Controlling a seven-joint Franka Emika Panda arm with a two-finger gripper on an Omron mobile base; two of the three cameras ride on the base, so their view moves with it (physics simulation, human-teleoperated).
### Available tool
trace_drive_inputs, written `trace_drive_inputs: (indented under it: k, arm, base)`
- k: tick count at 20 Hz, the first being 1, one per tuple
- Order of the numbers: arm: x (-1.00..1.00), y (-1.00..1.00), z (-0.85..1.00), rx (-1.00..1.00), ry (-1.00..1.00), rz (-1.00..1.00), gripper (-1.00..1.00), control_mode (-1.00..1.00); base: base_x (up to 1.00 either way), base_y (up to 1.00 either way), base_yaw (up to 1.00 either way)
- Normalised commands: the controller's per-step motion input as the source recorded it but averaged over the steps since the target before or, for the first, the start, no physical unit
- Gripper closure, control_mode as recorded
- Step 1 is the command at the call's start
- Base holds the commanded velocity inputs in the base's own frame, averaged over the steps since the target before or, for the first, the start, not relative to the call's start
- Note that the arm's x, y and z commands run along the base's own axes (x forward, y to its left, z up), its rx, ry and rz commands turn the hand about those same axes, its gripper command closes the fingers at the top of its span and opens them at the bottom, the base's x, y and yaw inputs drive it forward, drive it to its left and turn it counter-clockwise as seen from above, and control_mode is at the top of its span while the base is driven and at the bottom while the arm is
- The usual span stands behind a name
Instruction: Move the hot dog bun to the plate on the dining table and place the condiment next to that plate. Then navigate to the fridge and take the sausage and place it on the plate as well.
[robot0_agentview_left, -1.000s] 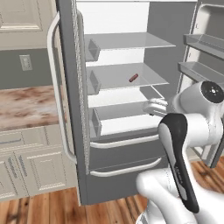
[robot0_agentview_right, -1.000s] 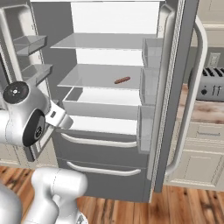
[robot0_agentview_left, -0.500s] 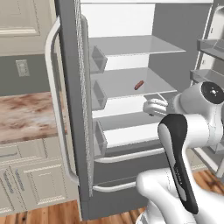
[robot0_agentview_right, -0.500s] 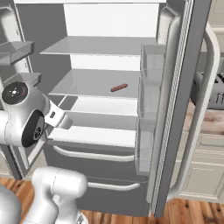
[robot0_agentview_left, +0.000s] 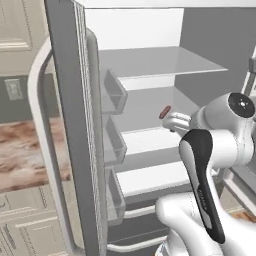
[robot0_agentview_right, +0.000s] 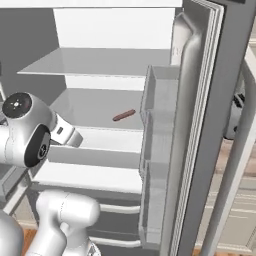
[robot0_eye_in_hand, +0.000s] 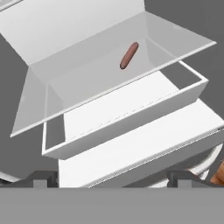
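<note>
The fridge (robot0_agentview_left: 70, 100) stands open in front of me, its pale shelves bare except for the sausage (robot0_agentview_left: 164, 112). This small reddish-brown cylinder lies on the middle shelf (robot0_eye_in_hand: 87, 74), towards its front. It also appears as the sausage (robot0_agentview_right: 124, 115) from the right and as the sausage (robot0_eye_in_hand: 129, 55) in the hand view. My gripper (robot0_eye_in_hand: 112, 178) is open, its two fingertips wide apart with nothing between them. It hovers in front of the fridge, short of the sausage and below the shelf's level, above a white drawer (robot0_eye_in_hand: 131, 113).
Door bins (robot0_agentview_left: 112, 95) line the left door, and more bins (robot0_agentview_right: 157, 125) line the right door (robot0_agentview_right: 200, 125). A marbled counter (robot0_agentview_left: 20, 155) with cream cabinets lies left of the fridge. A dark appliance (robot0_agentview_right: 235, 117) sits on a counter behind the right door.
The whole picture has grown and shifted: the base has driven closer to the fridge. The sausage lies where it was on the shelf. The gripper stays open.
</note>
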Motion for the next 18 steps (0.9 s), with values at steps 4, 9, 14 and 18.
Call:
trace_drive_inputs:
  k: [4,9,14,18]
  arm:
    - [0.00,0.00,0.00,0.00,0.00,0.00,-1.00,1.00]
    - [0.00,0.00,0.00,0.00,0.00,0.00,-1.00,1.00]
    - [0.00,0.00,0.00,0.00,0.00,0.00,-1.00,1.00]
    - [0.19,0.00,0.00,0.00,0.00,0.00,-1.00,-1.00]
  base:
    - [0.27,-0.51,-0.08]
    - [0.63,-0.16,-0.02]
    - [0.98,0.11,0.00]
    - [0.61,0.00,0.00]
